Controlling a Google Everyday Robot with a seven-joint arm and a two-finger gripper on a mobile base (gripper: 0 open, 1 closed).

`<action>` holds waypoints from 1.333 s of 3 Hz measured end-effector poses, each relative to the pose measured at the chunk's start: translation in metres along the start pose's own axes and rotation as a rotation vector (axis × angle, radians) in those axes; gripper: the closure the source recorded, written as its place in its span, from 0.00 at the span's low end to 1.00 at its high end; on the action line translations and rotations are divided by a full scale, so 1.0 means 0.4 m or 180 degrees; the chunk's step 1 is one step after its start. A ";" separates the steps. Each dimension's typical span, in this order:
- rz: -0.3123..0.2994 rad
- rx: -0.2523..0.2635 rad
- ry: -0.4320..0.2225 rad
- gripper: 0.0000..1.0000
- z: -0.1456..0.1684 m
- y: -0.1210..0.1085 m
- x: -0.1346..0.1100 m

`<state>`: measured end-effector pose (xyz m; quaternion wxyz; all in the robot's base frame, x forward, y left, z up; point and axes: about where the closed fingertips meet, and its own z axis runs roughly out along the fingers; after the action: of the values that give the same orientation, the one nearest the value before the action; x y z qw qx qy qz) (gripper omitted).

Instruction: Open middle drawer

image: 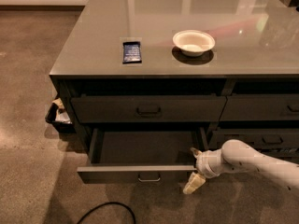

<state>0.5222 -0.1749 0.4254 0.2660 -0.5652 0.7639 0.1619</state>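
The middle drawer is the wide dark grey one in the left column, below the shut top drawer. It stands pulled out, with its shallow grey tray showing and a small centre pull handle on the front. My gripper comes in from the right on a white arm, at the right end of the drawer front. It is open: one finger is behind the front and the other finger is before it. It grips nothing.
On the counter top lie a blue packet and a white bowl. The right column has shut drawers. A bin with trash stands left of the cabinet. A black cable lies on the floor in front.
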 end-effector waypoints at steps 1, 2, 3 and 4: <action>0.0002 -0.0068 0.0078 0.00 0.000 0.053 0.026; -0.0001 -0.0183 0.0156 0.19 0.007 0.119 0.054; -0.0001 -0.0238 0.0193 0.42 -0.003 0.169 0.069; -0.0001 -0.0238 0.0193 0.65 -0.014 0.168 0.061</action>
<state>0.4517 -0.1761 0.4121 0.2215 -0.5795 0.7650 0.1730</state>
